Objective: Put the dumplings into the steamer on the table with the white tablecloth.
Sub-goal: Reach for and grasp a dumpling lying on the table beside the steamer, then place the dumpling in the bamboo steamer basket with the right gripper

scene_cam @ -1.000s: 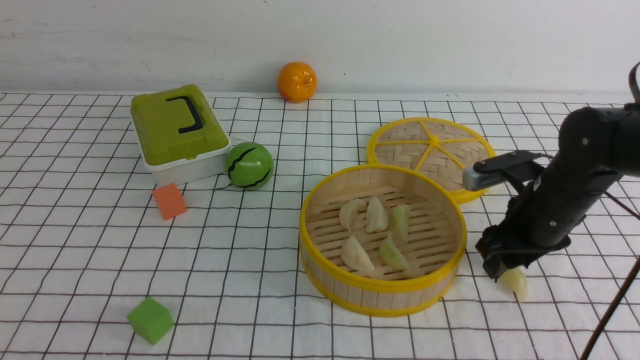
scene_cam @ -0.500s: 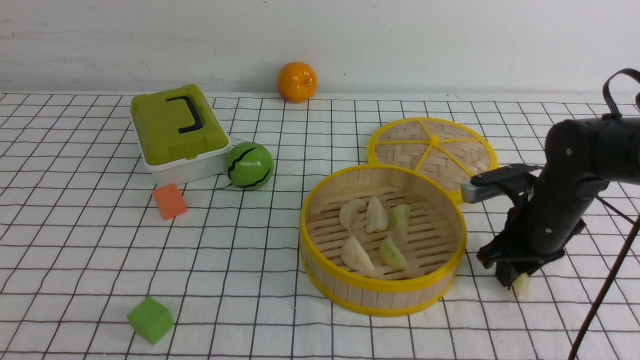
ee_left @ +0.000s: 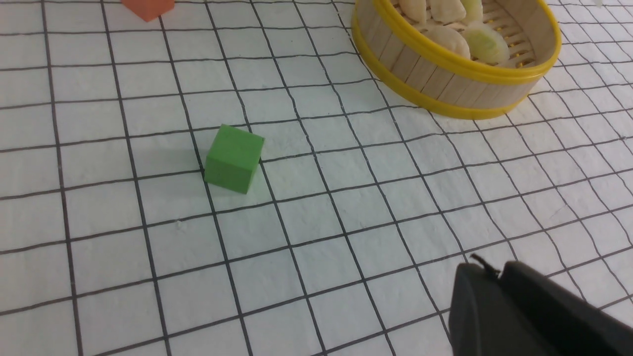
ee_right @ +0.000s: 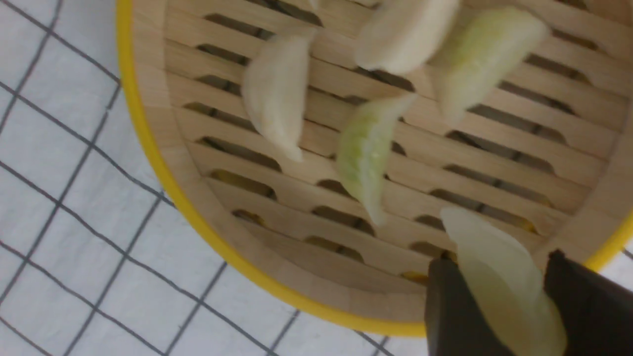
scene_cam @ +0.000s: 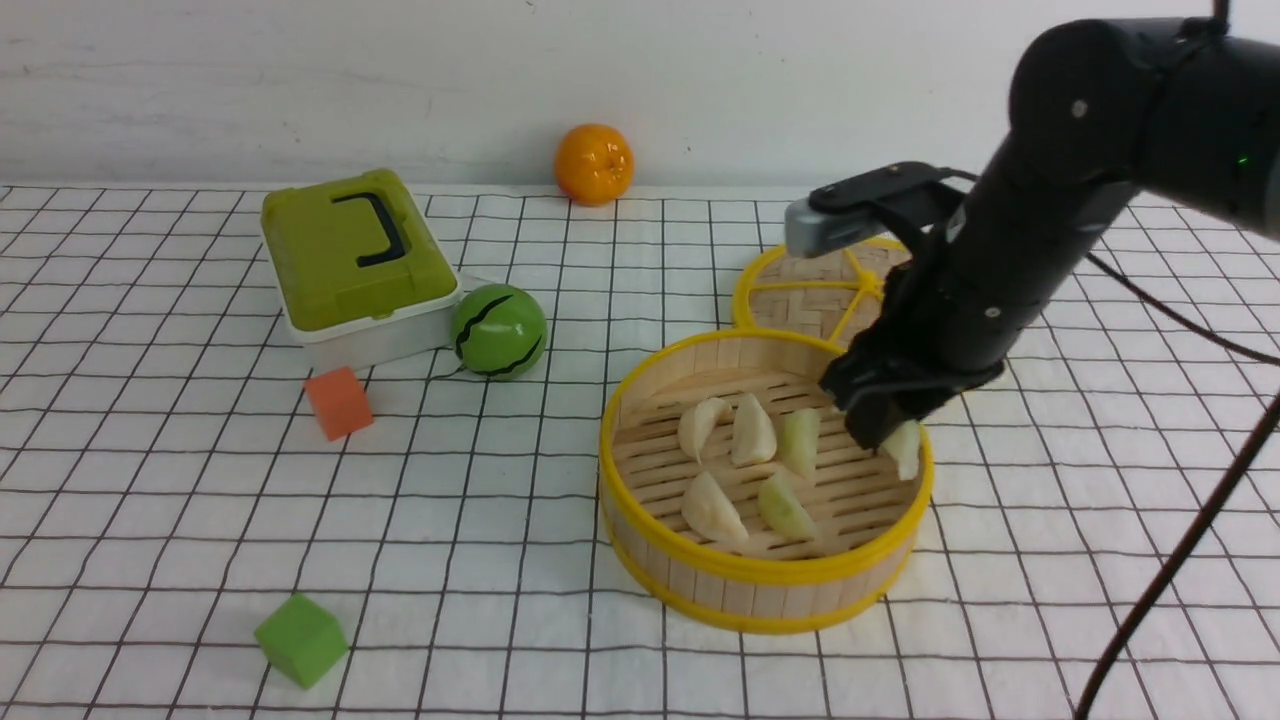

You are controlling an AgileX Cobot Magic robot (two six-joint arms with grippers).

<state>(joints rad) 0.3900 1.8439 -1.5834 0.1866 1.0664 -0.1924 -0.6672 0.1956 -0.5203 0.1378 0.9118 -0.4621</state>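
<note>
On the gridded tabletop (scene_cam: 150, 500), the steamer (scene_cam: 770, 572) holds five dumplings (scene_cam: 752, 430). Over its right rim the right end effector (scene_cam: 888, 440) pinches the sixth dumpling (scene_cam: 907, 450) across its belly: light, glossy, likely slippery. The left end effector (ee_left: 494, 277) sits clenched.

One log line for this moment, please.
right gripper: shut on dumpling, over steamer | steamer: five dumplings inside | left gripper: shut, empty

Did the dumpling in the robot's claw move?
Yes. The held dumpling went from the tablecloth right of the steamer up over its right rim, in the right gripper.
</note>
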